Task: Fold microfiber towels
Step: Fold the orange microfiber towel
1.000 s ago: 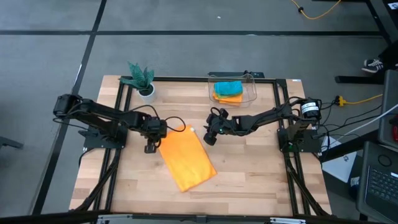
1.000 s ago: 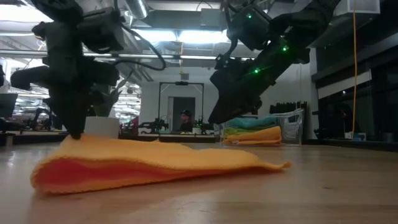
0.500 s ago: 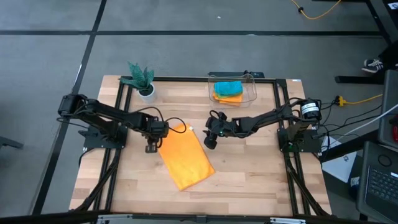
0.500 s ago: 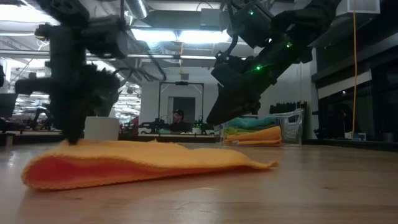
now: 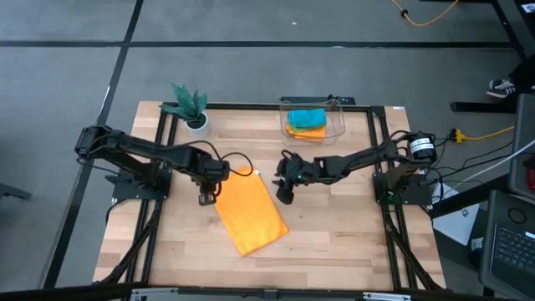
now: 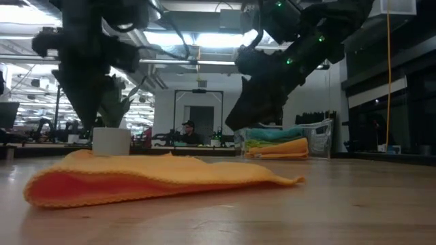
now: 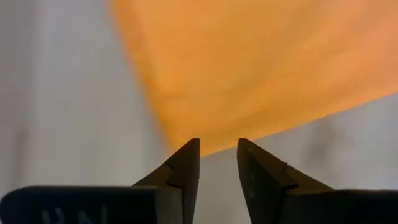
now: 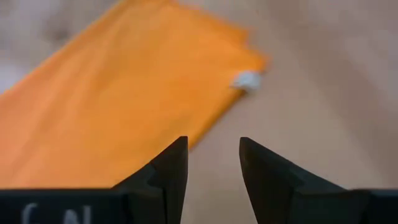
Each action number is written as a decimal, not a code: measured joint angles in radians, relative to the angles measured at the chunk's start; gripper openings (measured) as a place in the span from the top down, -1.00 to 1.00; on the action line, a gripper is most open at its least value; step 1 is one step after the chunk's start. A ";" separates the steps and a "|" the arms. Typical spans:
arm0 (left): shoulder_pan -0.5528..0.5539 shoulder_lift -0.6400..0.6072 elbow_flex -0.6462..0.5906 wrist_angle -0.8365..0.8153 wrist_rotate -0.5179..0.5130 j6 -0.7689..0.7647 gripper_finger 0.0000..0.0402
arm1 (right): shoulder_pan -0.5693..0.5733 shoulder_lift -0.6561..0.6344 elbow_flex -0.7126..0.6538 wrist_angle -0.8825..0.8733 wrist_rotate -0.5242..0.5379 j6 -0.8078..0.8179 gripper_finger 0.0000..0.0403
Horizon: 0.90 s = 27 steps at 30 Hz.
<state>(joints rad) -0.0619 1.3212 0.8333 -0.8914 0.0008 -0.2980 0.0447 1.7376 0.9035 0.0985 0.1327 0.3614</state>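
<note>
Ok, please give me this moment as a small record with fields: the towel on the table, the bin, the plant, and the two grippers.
towel on table: orange towel, folded, lying flat on the wooden table
bin: clear plastic bin at the far edge, holding a teal towel on orange towels
plant: small plant, far left corner
left gripper: open, above the towel's left edge, holding nothing
right gripper: open, just right of the towel, holding nothing

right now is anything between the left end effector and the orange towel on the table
Nothing visible. The left end effector hangs open above the far left corner of the orange towel, with only bare table around it. The right end effector waits past the towel's other side, clear.
</note>
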 joint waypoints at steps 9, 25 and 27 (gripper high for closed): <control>-0.333 0.032 -0.061 0.605 -0.029 -0.179 0.52 | 0.132 0.002 0.000 -0.026 -0.292 -0.185 0.27; -0.587 0.378 0.039 0.893 -0.228 -0.223 0.07 | 0.416 0.019 0.000 0.090 0.012 -0.454 0.27; -0.594 0.424 0.064 0.891 -0.227 -0.223 0.03 | 0.424 0.025 -0.001 0.087 0.005 -0.404 0.26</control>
<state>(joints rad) -0.6559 1.7452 0.8973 -0.0002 -0.2264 -0.5213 0.4686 1.7629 0.9020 0.1856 0.1373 -0.0422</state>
